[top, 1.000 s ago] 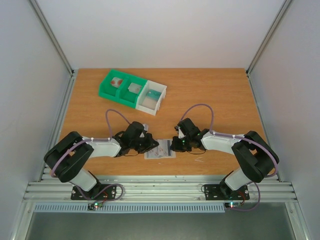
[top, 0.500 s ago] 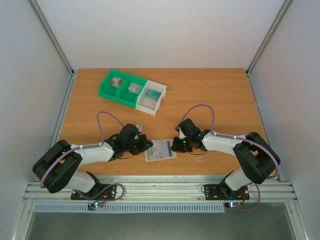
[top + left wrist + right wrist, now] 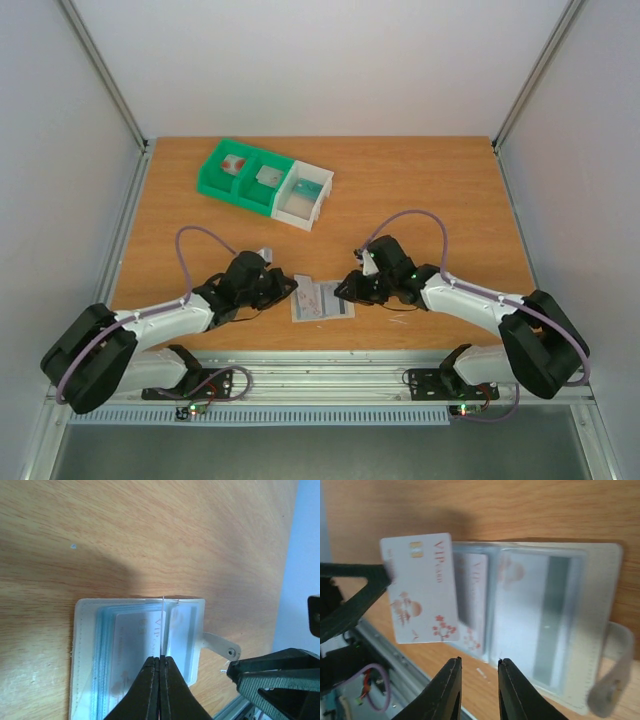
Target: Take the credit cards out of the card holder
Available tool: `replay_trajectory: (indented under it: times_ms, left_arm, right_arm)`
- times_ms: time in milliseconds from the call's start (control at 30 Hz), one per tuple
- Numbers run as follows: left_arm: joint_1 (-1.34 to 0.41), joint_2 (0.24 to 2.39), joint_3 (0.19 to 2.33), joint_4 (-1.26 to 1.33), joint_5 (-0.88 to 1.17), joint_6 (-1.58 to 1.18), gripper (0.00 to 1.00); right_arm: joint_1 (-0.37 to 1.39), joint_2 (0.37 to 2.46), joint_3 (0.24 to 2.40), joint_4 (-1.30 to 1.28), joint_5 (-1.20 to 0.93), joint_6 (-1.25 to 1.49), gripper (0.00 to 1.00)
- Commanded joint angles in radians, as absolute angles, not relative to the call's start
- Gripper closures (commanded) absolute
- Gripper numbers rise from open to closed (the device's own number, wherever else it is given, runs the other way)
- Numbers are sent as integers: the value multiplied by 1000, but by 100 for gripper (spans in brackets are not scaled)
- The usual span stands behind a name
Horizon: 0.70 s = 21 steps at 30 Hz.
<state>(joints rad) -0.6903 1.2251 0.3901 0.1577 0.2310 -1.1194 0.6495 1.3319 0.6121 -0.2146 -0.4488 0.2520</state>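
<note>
Left wrist view: left hand (image 3: 160, 659) pinching white credit card (image 3: 422, 587) edge-on, over card holder (image 3: 322, 300) lying flat on counter (image 3: 430, 200). Right hand (image 3: 479, 662) slightly spread at holder's edge. Versus a second ago: left arm retracted, right hand loosened.

The white card (image 3: 422, 587) reads "VIP card"; the sleeved card (image 3: 475, 600) in the card holder (image 3: 612, 595) reads "VIP".

The table (image 3: 430, 190) carries the card holder (image 3: 322, 300) and a tray (image 3: 265, 183).

Left gripper (image 3: 160, 661) closed; right gripper (image 3: 479, 664) ajar
</note>
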Motion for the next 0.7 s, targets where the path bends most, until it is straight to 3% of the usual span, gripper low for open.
replay_trajectory:
  times_ms: [0, 100, 400, 500, 667]
  left_arm:
    - [-687, 1192, 381, 246, 253, -1138, 100]
    - [-687, 1172, 374, 312, 297, -1171, 100]
    - [-688, 1056, 324, 416, 308, -1275, 100]
    - [-689, 1016, 318, 418, 308, -1304, 100]
    - [-689, 968, 311, 409, 310, -1324, 100]
  right_arm:
    - [646, 1308, 544, -24, -613, 429, 73]
    - [646, 1287, 488, 139, -658, 539, 63]
    - [645, 1251, 441, 283, -689, 643, 39]
    - [646, 1253, 445, 298, -681, 664, 37]
    - [646, 1268, 480, 318, -705, 673, 44]
